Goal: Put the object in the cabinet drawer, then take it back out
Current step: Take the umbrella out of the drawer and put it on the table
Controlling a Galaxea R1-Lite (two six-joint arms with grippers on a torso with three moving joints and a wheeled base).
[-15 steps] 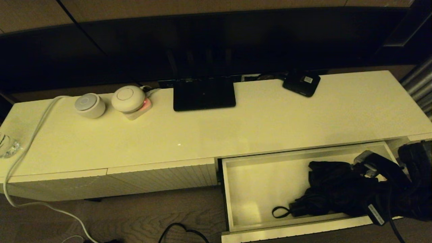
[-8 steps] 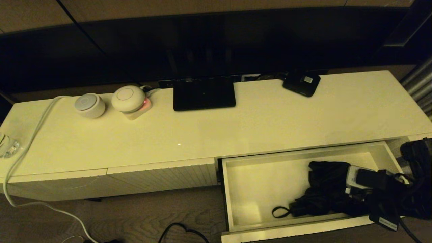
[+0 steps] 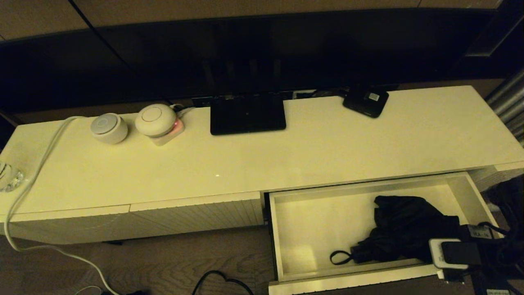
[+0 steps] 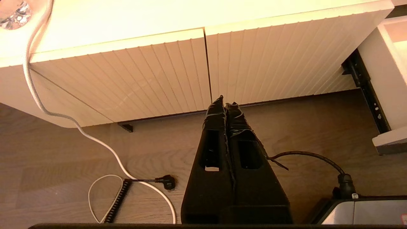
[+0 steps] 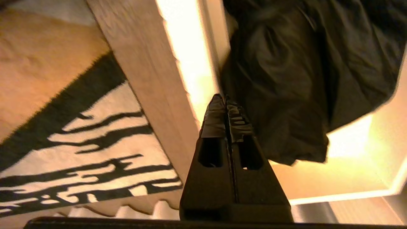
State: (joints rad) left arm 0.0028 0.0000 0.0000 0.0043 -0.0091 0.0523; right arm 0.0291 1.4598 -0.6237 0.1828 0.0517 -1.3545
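Currently the folding umbrella (image 3: 403, 231) lay inside the open cabinet drawer (image 3: 414, 273), toward its right end, wrist loop (image 3: 340, 257) pointing left. The right gripper (image 5: 225, 109) was clenched on nothing, poised at the drawer's front right corner beside the canopy. The left gripper (image 4: 225, 105), also clenched, hung parked above the floor. Judged step: placement done; retrieval next required opening the right gripper and seating it over the umbrella
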